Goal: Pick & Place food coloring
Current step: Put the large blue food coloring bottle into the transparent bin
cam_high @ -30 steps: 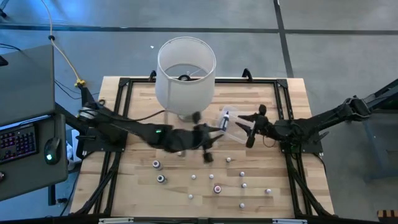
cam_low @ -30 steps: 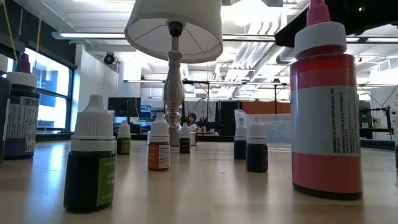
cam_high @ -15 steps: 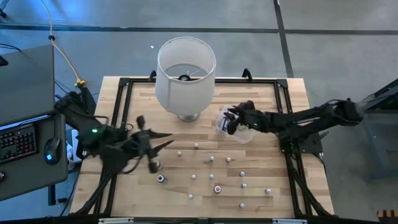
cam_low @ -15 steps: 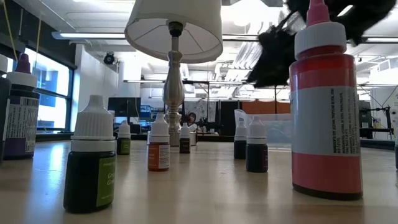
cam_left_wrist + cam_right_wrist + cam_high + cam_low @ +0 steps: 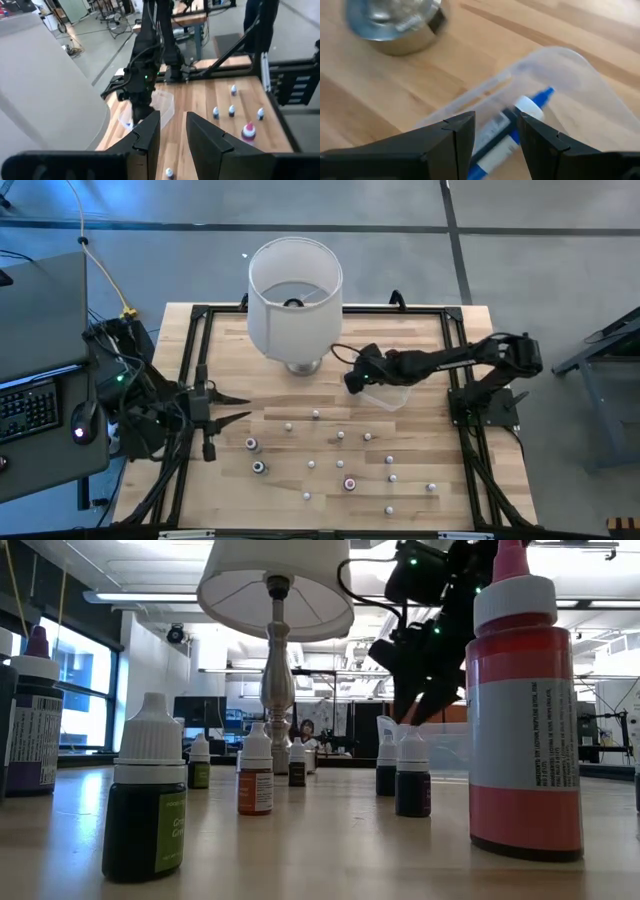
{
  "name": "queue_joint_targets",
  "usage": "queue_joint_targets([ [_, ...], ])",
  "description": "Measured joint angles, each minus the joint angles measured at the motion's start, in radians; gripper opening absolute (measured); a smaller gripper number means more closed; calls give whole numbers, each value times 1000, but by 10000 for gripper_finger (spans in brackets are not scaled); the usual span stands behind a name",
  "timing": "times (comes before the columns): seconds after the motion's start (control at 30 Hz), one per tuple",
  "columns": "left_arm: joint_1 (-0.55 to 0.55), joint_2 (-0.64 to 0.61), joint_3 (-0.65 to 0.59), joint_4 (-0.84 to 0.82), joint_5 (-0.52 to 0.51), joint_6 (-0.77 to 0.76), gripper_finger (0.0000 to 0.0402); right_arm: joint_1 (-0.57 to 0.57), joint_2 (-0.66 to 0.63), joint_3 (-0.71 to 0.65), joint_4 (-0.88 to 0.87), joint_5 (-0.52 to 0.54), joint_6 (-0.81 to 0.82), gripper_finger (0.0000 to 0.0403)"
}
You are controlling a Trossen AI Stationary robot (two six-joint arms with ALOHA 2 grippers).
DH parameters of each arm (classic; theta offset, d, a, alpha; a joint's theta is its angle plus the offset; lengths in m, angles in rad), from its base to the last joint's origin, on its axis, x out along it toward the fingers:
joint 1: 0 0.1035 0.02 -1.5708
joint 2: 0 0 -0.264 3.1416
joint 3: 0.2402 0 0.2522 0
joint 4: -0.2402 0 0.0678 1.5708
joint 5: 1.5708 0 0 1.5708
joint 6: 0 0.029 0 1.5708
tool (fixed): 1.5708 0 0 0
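Observation:
Several small white-capped food coloring bottles [image 5: 340, 463] stand scattered on the wooden table's near half. In the low view they include a green one [image 5: 148, 795] and a big red one [image 5: 525, 710]. One blue-tipped bottle [image 5: 532, 106] lies on its side inside the clear plastic tub [image 5: 388, 396]. My right gripper [image 5: 494, 120] hangs open just above the tub's left end [image 5: 352, 380], fingers slanting down on either side of that bottle's line. My left gripper [image 5: 238, 407] is open and holds nothing near the table's left edge, pointing right [image 5: 172, 116].
A white lampshade on a metal lamp [image 5: 295, 290] stands at the far middle, its base [image 5: 395, 25] close to the tub. A black frame [image 5: 200, 315] runs along the table's edges. A desk with a keyboard [image 5: 25, 410] lies beyond the left edge.
My left gripper has drawn back from the table's middle toward the left edge and risen, its fingers still apart. My right gripper has swung from the right toward the tub, rolling and tipping downward, and now hangs over the tub's left end.

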Motion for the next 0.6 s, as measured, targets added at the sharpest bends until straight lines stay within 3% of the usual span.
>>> queue_joint_targets([
  [0.13, 0, 0, 0, -45, 18, -1, 92, -1, 10, 58, -141, 15, 112, 140],
  [0.27, 0, 1, 0, -56, 46, -1, 92, -15, 10, 43, -149, 10, 238, 140],
  [0.43, 0, 1, 0, -57, 47, -1, 92, -20, 13, -28, -79, -23, 323, 140],
  [0.6, 0, 1, 0, -58, 44, -1, 92, -20, 14, -120, 117, -43, 336, 140],
])
